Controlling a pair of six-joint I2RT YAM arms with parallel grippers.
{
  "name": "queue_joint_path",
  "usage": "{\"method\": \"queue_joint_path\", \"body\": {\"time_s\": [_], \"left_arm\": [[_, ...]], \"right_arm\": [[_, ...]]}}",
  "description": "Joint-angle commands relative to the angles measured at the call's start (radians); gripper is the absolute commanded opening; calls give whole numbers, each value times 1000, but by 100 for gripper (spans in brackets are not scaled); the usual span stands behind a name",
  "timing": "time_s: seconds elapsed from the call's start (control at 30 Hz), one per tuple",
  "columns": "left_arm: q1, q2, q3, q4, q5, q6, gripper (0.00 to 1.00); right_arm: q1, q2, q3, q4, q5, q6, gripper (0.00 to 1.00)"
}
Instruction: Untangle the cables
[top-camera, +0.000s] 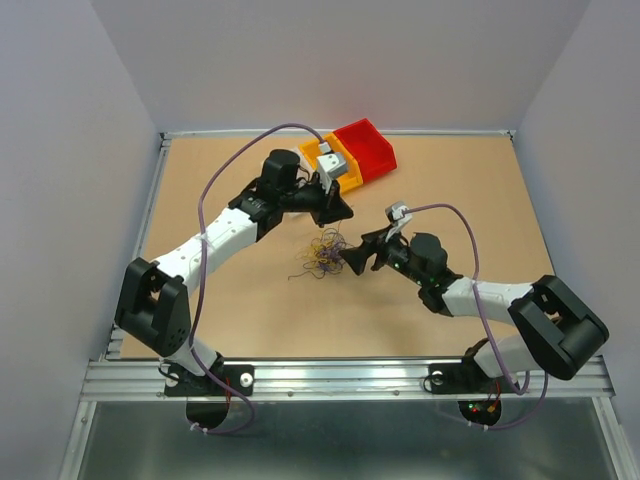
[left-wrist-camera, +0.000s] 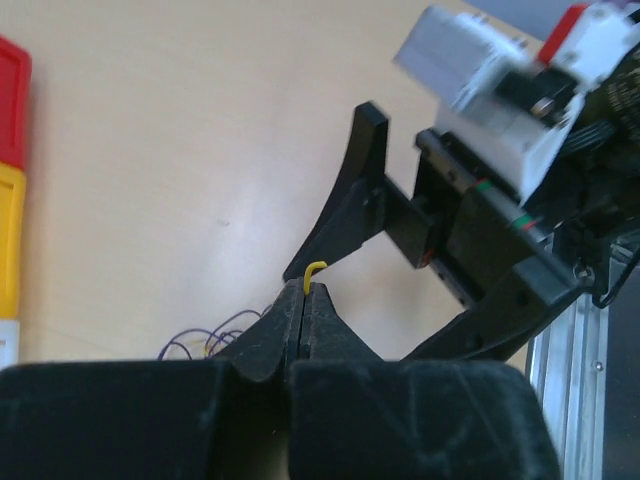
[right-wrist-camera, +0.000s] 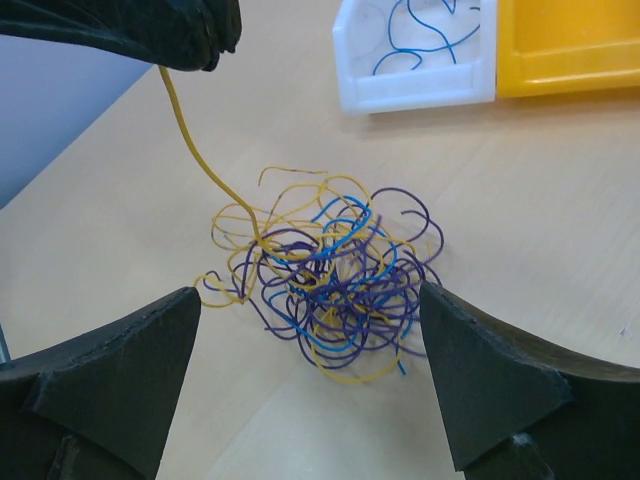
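Note:
The cables (top-camera: 322, 256) lie as one loose tangle of blue, yellow and dark purple wires (right-wrist-camera: 335, 285) on the tabletop. My left gripper (top-camera: 336, 208) hangs well above the tangle. It is shut (left-wrist-camera: 305, 292) on the end of one yellow cable (left-wrist-camera: 313, 270). That yellow cable (right-wrist-camera: 190, 135) runs in a gentle curve from the left fingers (right-wrist-camera: 195, 35) down into the tangle. My right gripper (top-camera: 354, 258) is low at the tangle's right side. It is open (right-wrist-camera: 310, 295), its two fingers flanking the tangle with nothing gripped.
A red bin (top-camera: 368, 145) and a yellow bin (top-camera: 312, 150) stand at the back of the table. A white bin (right-wrist-camera: 400, 95) beside the yellow bin (right-wrist-camera: 570, 50) holds loose blue cables (right-wrist-camera: 425, 40). The right gripper's finger (left-wrist-camera: 350, 195) stands close before the left jaws.

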Motion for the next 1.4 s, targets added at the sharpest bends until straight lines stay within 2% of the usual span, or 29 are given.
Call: {"method": "queue_joint_path", "body": {"time_s": [0.0, 0.13, 0.33, 0.5, 0.57, 0.63, 0.67, 0.7, 0.73, 0.8, 0.93, 1.07, 1.17, 1.37], "left_arm": [[-57, -1, 101, 30, 26, -16, 0], [-89, -3, 134, 34, 5, -44, 0], [-118, -10, 230, 20, 11, -102, 0], [-118, -46, 386, 3, -105, -150, 0], [-118, -47, 491, -26, -169, -145, 0], [-118, -35, 587, -105, -260, -142, 0], [-118, -5, 712, -150, -397, -140, 0], [-108, 15, 782, -246, -453, -139, 0], [-95, 31, 836, -278, -490, -137, 0], [-62, 42, 908, -290, -539, -143, 0], [87, -1, 889, -210, -590, -176, 0], [165, 9, 884, -185, -593, -180, 0], [221, 8, 856, -164, -602, -194, 0], [274, -87, 644, -23, -593, -216, 0]], "right_arm": [[12, 8, 68, 99, -56, -43, 94], [15, 0, 73, 99, -30, -37, 93], [15, 28, 87, 97, -15, -29, 82], [17, 153, 126, 96, 43, 12, 75], [17, 253, 169, 21, 115, 60, 70], [15, 320, 309, -143, 273, 135, 68], [17, 380, 352, -306, 322, 162, 61], [15, 402, 408, -364, 391, 205, 59], [15, 419, 421, -422, 407, 219, 56], [15, 428, 420, -431, 434, 250, 55], [15, 410, 395, -438, 482, 282, 55], [15, 368, 380, -438, 503, 288, 54], [15, 324, 357, -446, 559, 290, 47], [15, 240, 322, -464, 620, 296, 44]]}}
